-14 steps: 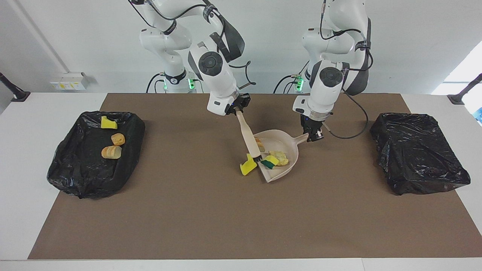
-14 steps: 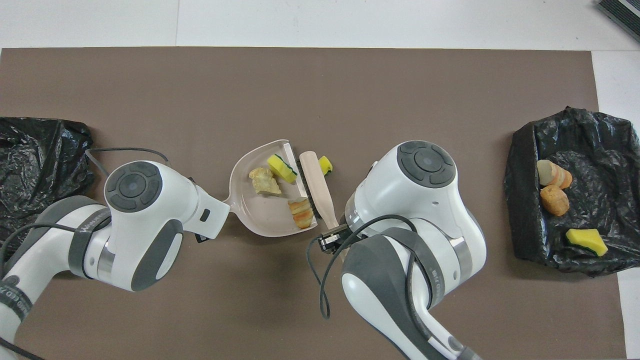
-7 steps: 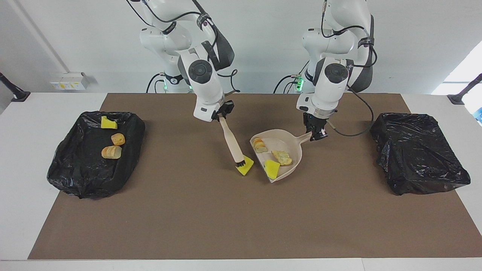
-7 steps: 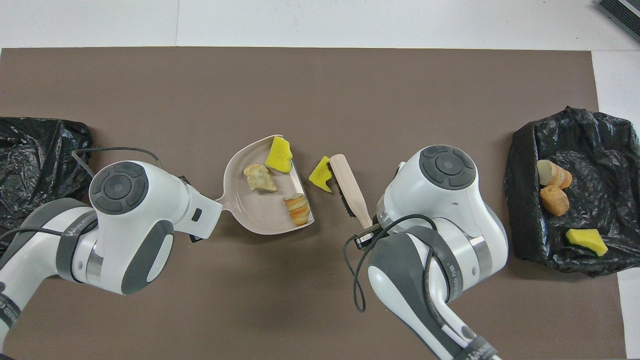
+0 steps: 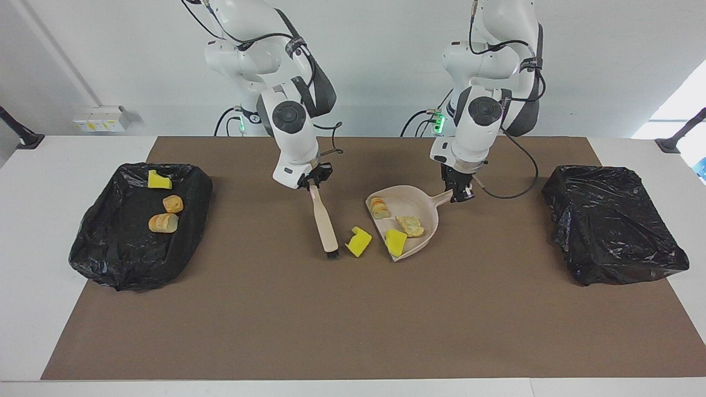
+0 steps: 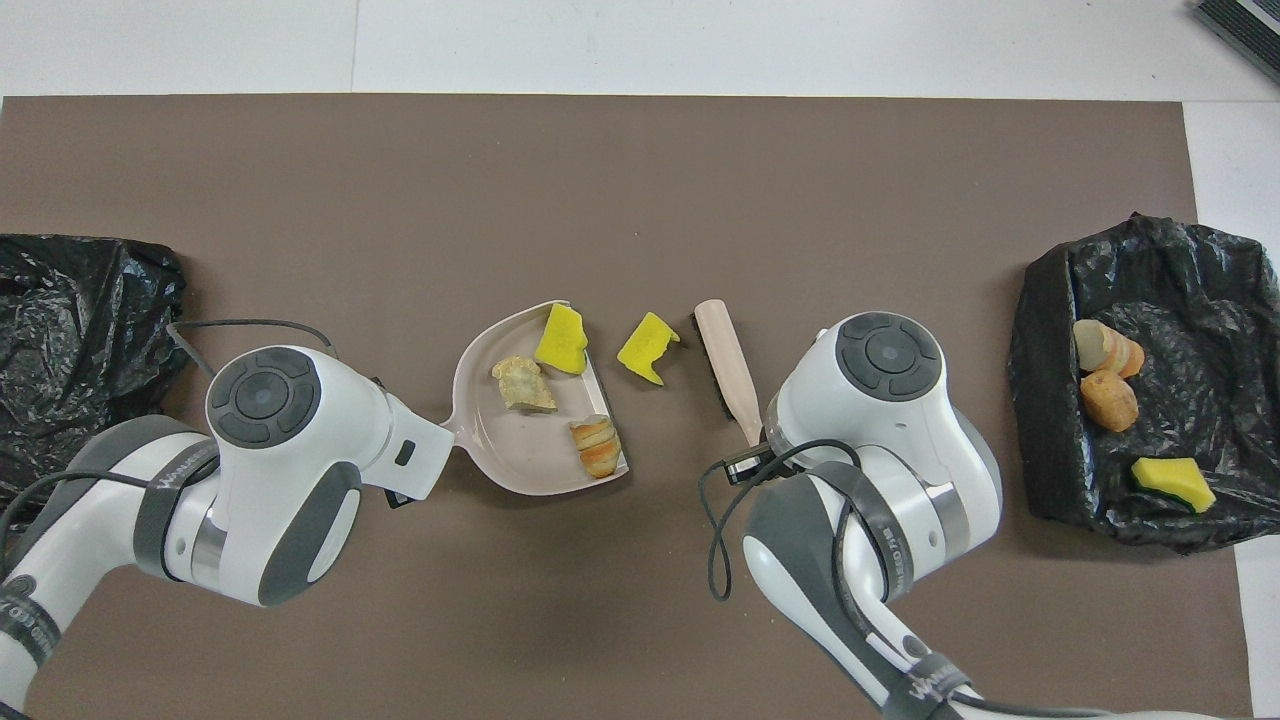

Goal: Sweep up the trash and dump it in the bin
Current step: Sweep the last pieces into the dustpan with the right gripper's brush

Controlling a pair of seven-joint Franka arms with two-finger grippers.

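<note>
A beige dustpan [image 5: 412, 200] [image 6: 512, 442] rests mid-mat, my left gripper [image 5: 459, 193] shut on its handle. Trash in the pan: a yellow sponge chunk [image 5: 395, 243] [image 6: 560, 338] at the mouth and two bread pieces [image 5: 411, 226] [image 5: 378, 207]. Another yellow sponge chunk [image 5: 358, 241] [image 6: 648, 348] lies on the mat just outside the pan's mouth. My right gripper [image 5: 311, 186] is shut on the handle of the beige brush [image 5: 324, 223] [image 6: 728, 360], whose bristles point down at the mat beside that loose chunk, a small gap between them.
A black-lined bin [image 5: 110, 248] [image 6: 1050, 400] at the right arm's end holds a sponge chunk [image 5: 159, 180] and two bread pieces [image 5: 172, 204] [image 5: 163, 223]. A second black-bagged bin [image 5: 612, 223] [image 6: 80, 320] sits at the left arm's end. A brown mat [image 5: 353, 320] covers the table.
My right gripper has drawn the brush away from the dustpan's mouth toward the right arm's end. The loose sponge chunk stayed on the mat. The dustpan shifted slightly.
</note>
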